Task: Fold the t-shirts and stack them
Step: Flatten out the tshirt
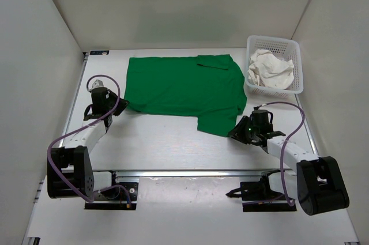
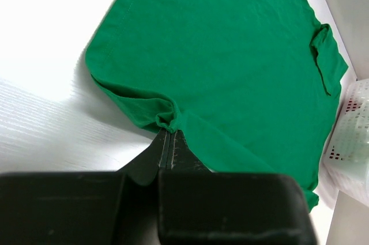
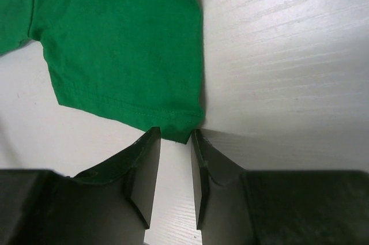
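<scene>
A bright green t-shirt lies spread on the white table, with one sleeve folded in at its far edge. My left gripper is at its near left corner. In the left wrist view the left gripper is shut, with a bunched bit of the green t-shirt pinched at its tips. My right gripper sits at the near right sleeve. In the right wrist view the right gripper stands open, a gap between its fingers, and the hem corner of the green t-shirt reaches just between the tips. An off-white t-shirt lies crumpled in the basket.
A white plastic mesh basket stands at the back right, close to the green shirt's right edge; the basket also shows at the right of the left wrist view. White walls enclose the table on three sides.
</scene>
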You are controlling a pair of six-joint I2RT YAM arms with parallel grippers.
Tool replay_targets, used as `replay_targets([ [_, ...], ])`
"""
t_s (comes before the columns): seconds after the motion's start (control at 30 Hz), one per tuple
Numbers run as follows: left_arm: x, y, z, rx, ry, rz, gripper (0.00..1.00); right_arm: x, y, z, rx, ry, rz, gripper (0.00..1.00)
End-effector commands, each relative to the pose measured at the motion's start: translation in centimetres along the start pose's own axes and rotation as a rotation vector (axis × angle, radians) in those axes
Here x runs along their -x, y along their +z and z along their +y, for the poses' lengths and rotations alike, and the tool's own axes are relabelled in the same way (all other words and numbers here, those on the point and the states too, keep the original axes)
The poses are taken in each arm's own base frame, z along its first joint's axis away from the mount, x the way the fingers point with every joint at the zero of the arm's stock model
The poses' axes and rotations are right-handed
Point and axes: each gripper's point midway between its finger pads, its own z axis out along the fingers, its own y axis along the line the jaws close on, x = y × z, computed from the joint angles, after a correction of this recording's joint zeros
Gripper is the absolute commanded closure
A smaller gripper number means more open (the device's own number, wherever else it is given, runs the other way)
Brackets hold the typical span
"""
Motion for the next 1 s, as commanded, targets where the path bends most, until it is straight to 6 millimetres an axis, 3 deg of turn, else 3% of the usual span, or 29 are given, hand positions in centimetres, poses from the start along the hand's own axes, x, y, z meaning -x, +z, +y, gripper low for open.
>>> replay_targets([
  [0.0,0.6,-0.6,-0.8,-0.037,-0.005,-0.023,1.0,0.0,0.5,-1.1,-0.058,0.016,0.005,0.73],
  [0.27,0.7,-0.4,-0.9,-0.041,-0.01,-0.022,1.0,0.0,-0.1,-2.4,-0.091,0.053,0.0,0.7],
  [0.5,0.1,-0.1,-0.7,-0.041,-0.014,-0.005,1.0,-0.7,0.0,-3.1,-0.107,0.065,0.029,0.85],
  [0.7,0.0,-0.3,-0.6,-0.035,-0.012,-0.009,1.0,0.6,0.4,-0.4,-0.038,0.009,0.02,1.0],
  [0.9,0.5,-1.2,-1.3,-0.047,0.029,-0.026,1.0,3.4,-1.1,2.5,0.004,-0.086,-0.055,1.0],
  [0.97,1.0,-1.9,-1.0,-0.02,0.056,-0.034,1.0,3.0,-2.1,2.3,-0.022,-0.106,-0.043,1.0],
])
